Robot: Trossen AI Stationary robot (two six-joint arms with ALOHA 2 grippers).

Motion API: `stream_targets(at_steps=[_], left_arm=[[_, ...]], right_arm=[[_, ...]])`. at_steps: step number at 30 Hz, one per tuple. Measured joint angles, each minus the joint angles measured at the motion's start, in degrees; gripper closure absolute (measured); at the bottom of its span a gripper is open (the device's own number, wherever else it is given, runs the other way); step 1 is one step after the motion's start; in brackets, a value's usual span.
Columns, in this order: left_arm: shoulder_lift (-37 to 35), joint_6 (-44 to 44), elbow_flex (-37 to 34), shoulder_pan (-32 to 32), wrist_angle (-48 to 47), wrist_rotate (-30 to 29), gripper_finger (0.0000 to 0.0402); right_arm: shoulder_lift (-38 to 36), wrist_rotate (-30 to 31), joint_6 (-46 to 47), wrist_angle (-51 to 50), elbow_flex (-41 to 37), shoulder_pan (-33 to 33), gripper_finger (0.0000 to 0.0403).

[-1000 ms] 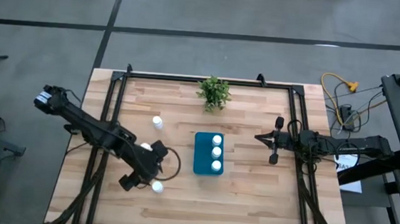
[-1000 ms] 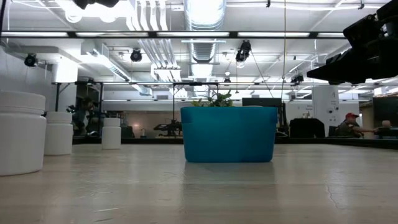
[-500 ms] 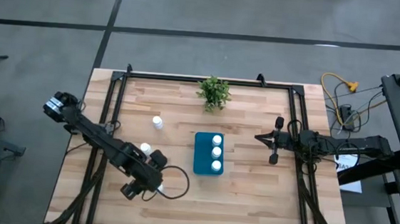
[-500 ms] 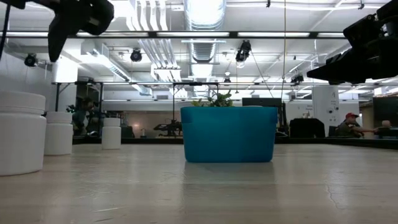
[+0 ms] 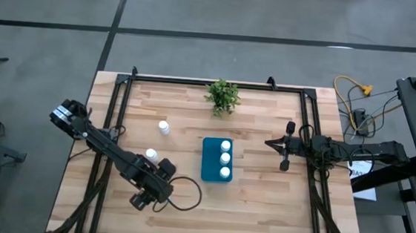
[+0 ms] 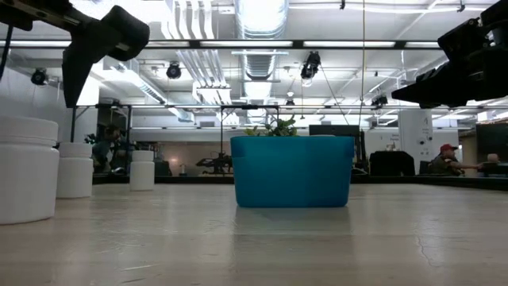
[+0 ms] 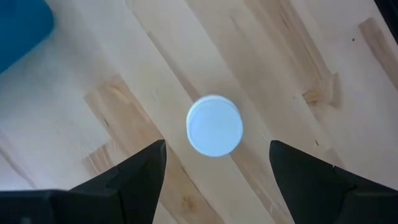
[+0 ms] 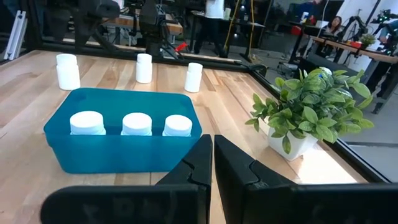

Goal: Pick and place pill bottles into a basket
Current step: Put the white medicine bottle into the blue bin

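Table (image 5: 261, 202) from above: the basket (image 5: 217, 160) sits mid-table with three bottles (image 5: 225, 157) inside. The left gripper (image 7: 214, 180) hangs jaws wide, holding nothing, directly over a standing bottle (image 7: 214, 125); its wrist view shows that cap, hidden from overhead. Right gripper (image 8: 212, 163) is pinched shut, empty, parked right of the basket. Its wrist view catches a plant (image 8: 309, 112). No readable labels.

White pill bottles (image 8: 138, 123); teal basket (image 8: 118, 155); green plant (image 8: 309, 113); light wood table (image 5: 253, 202).
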Motion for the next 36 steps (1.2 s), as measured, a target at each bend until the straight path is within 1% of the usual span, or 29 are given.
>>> stream_targets(at_steps=[10, 23, 28, 32, 36], left_arm=[[0.05, -2.69, -0.38, -0.15, 2.57, 0.0, 0.0133], [0.03, -2.78, -0.42, -0.17, 4.14, 0.0, 0.0133], [0.02, -2.84, -0.72, -0.22, 6.45, 0.0, 0.0133], [1.36, -2.81, -0.85, -0.2, 6.34, 0.03, 0.0133], [4.3, -2.8, -0.9, -0.2, 6.24, 0.96, 0.0133]], right_arm=[[0.02, -0.02, 0.09, 0.0, 0.0, 0.0, 0.0394], [0.11, -0.02, 0.23, -0.02, 0.0, 0.0, 0.0394], [0.09, -0.02, 0.27, -0.02, 0.0, 0.0, 0.0394], [0.09, -0.04, 0.28, -0.01, 0.0, 0.02, 0.0394], [0.09, -0.07, 0.28, -0.02, 0.0, 0.02, 0.0394]])
